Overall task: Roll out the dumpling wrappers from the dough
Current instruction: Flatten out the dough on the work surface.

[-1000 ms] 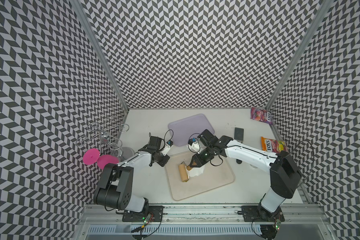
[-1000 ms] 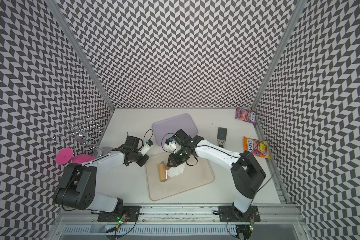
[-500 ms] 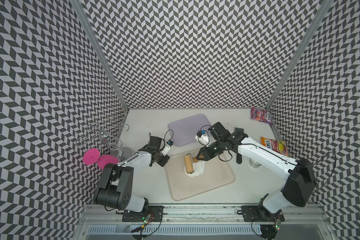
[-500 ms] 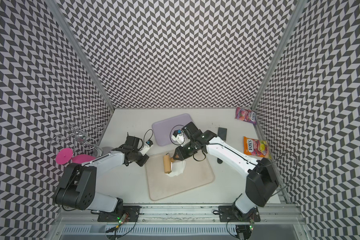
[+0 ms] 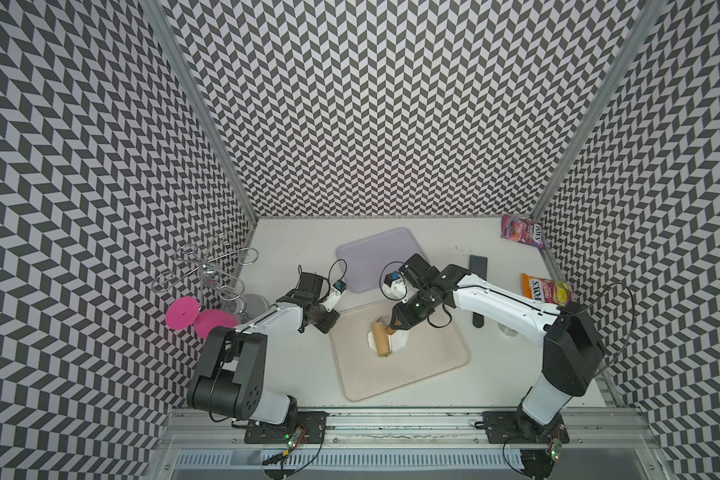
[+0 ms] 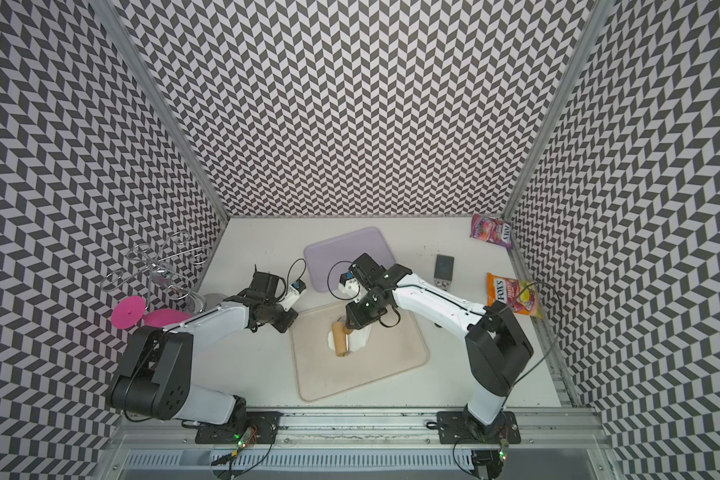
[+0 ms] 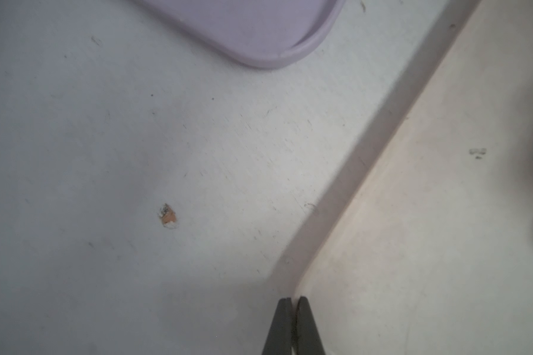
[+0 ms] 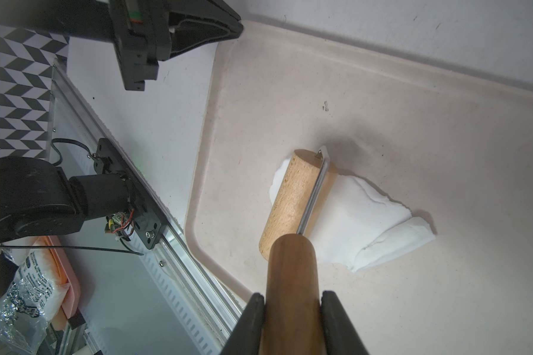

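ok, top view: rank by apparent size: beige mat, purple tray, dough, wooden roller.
1. beige mat
2. purple tray, partly hidden
3. dough and wooden roller: too close to rank, since the roller covers part of the dough.

In both top views the mat [image 5: 416,374] lies on the counter [image 5: 495,374] at lower centre. The roller [image 5: 380,337] lies on the dough [image 5: 401,340] in the mat's upper middle. The tray [image 5: 371,257] lies above the mat, the wire rack [image 5: 208,266] at far left.
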Robot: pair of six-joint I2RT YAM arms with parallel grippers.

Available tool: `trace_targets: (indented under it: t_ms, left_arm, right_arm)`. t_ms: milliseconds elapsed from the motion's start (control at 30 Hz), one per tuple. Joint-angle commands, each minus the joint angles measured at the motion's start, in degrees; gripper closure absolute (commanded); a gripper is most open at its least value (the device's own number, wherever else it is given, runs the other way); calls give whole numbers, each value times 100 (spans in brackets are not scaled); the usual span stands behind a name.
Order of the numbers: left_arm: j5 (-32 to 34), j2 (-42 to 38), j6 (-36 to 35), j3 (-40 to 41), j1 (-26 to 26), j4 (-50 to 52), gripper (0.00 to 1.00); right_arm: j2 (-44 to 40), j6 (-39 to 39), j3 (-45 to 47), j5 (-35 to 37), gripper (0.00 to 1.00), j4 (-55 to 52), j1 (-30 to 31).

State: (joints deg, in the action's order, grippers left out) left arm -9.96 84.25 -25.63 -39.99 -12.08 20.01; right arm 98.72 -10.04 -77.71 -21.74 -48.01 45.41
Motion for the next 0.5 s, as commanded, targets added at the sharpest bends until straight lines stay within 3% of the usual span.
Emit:
trace_targets:
  t_ms: [0,467]
  left_arm:
    - [2,46,4,87,-21,56,100]
    - [-7,57,4,73,-14,56,100]
  right_arm:
    - [443,11,-6,590,100,178,182]
    - [1004,-76,10,679,100,292,240]
